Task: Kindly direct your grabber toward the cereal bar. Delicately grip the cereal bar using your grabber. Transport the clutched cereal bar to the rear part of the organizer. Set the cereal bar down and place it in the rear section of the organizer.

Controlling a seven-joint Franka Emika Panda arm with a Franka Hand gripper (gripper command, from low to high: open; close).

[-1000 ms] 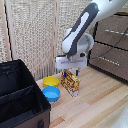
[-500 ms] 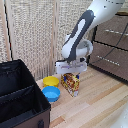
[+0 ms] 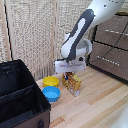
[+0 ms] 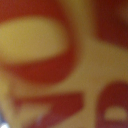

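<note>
On the wooden table top (image 3: 100,102), toward the middle of the exterior view: one cereal bar box (image 3: 73,84), yellow-orange card with red lettering, standing more or less on edge with its top tucked under the grabber.

Grabber (image 3: 70,74): white boxy head on a white arm, set directly over the box top. Fingers are hidden against the box; whether they are spread or already pinched on the card cannot be told. The wrist view is filled with blurred red letters on yellow (image 4: 64,64), so the box face lies very near the lens.

Neighbours: yellow bowl (image 3: 50,81) just beside the box on the exterior view's left; blue bowl (image 3: 51,93) in front of the yellow one, near the box's lower corner.

Organizer (image 3: 20,107): large black soft-walled box at the exterior view's left edge, a divider crossing it, well apart from the cereal bar box. The section farther from the camera appears to be the rear one.

Handling, by judgement: light, thin card, likely hollow in part; stiff along its edges, prone to dent on the broad faces. Printed surface probably smooth and a little slippery. Best taken across the narrow thickness near the top edge, with light squeeze. Tall and narrow, so it may tip toward the bowls if nudged.
</note>
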